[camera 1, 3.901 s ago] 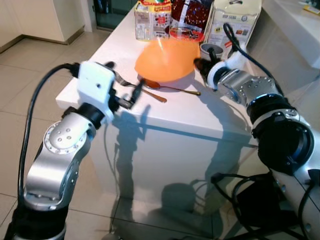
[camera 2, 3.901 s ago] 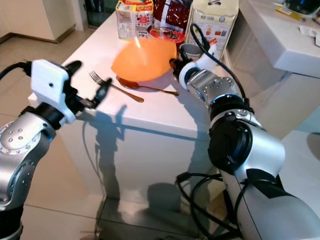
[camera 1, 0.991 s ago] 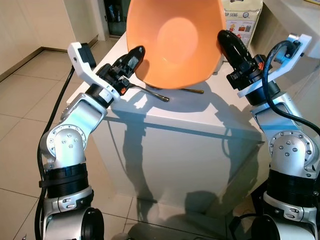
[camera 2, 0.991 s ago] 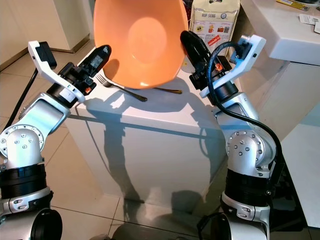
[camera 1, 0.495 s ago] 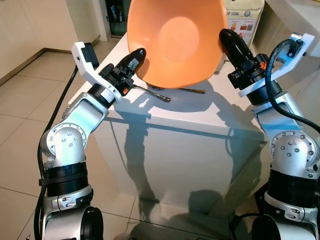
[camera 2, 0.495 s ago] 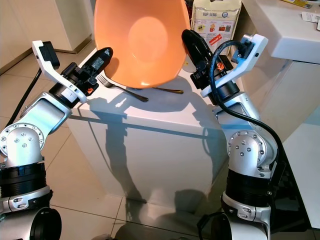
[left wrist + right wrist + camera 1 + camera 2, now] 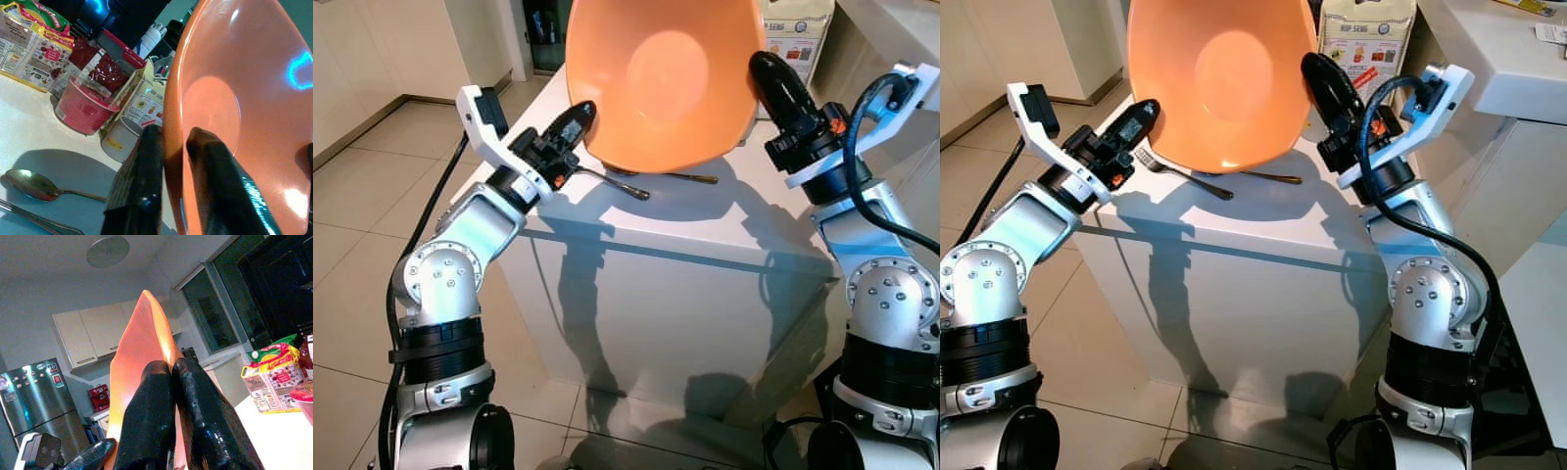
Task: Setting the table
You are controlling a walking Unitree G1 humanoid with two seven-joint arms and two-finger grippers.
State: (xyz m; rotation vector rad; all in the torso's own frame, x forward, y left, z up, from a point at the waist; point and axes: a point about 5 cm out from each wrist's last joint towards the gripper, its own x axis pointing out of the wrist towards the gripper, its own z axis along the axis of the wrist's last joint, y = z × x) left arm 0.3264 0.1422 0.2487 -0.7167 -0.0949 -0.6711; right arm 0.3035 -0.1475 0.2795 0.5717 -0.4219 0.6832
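A large orange bowl (image 7: 656,78) is held up in the air, tipped so its inside faces me, above the white table (image 7: 675,220). My left gripper (image 7: 576,122) is shut on the bowl's left rim (image 7: 171,142). On the opposite rim my right gripper (image 7: 773,83) is shut too, its fingers (image 7: 171,416) pinching the thin orange edge. Under the bowl a fork (image 7: 617,184) and a spoon (image 7: 690,178) lie on the tabletop.
Food packages (image 7: 29,44), a red cup (image 7: 83,105) and a small white tub (image 7: 120,139) stand at the table's far end. A white counter (image 7: 1508,59) runs along the right. Tiled floor (image 7: 352,196) lies open to the left of the table.
Both arms have held the bowl almost still over the last second. 3.9 s ago the bowl lay on the table with only the right gripper at its rim.
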